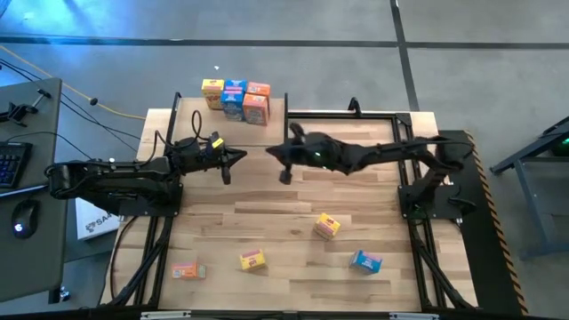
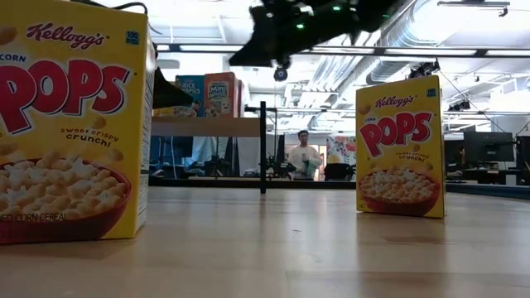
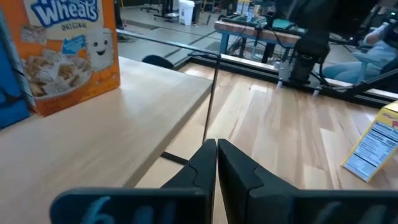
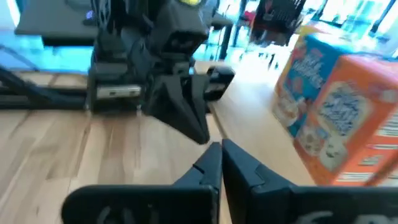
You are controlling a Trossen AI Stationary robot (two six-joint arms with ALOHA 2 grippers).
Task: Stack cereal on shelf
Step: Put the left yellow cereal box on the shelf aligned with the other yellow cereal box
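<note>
- My left gripper (image 1: 242, 156) hangs over the far left part of the table (image 1: 284, 231), just beside the near edge of the shelf (image 1: 191, 111). Its two fingers are pressed together and it holds nothing.
- My right gripper (image 1: 272, 151) reaches in from the right side to the middle of the table, tip pointing left toward the other one. Its fingers are pressed together too, and it is empty.
- The two tips face each other with a small gap between them, near the shelf's right end.
- The shelf stands at the far left corner of the table. Five cereal boxes sit on it in a tight cluster at its right end: a yellow box (image 1: 212, 92), two blue boxes (image 1: 234, 98), and two orange boxes (image 1: 256, 102).
- From my left wrist I see an orange wheat-cereal box (image 3: 71, 53) standing upright on the light board, with a blue box edge touching it at the side.
- From my right wrist I see an orange box (image 4: 348, 118) and a blue one (image 4: 305, 74) beside it, with my left gripper (image 4: 199, 127) in front of me.
- Four more boxes lie loose on the near half of the table: an orange one (image 1: 185, 270) at the near left, a yellow one (image 1: 252, 260) next to it, another yellow one (image 1: 326, 226) nearer the middle, and a blue one (image 1: 365, 260) at the near right. They are well apart from each other.
- At table height, two yellow corn-cereal boxes stand upright: one close at the left (image 2: 70, 124), one farther right (image 2: 400, 147).
- A person (image 2: 304, 156) stands in the room beyond the table.
</note>
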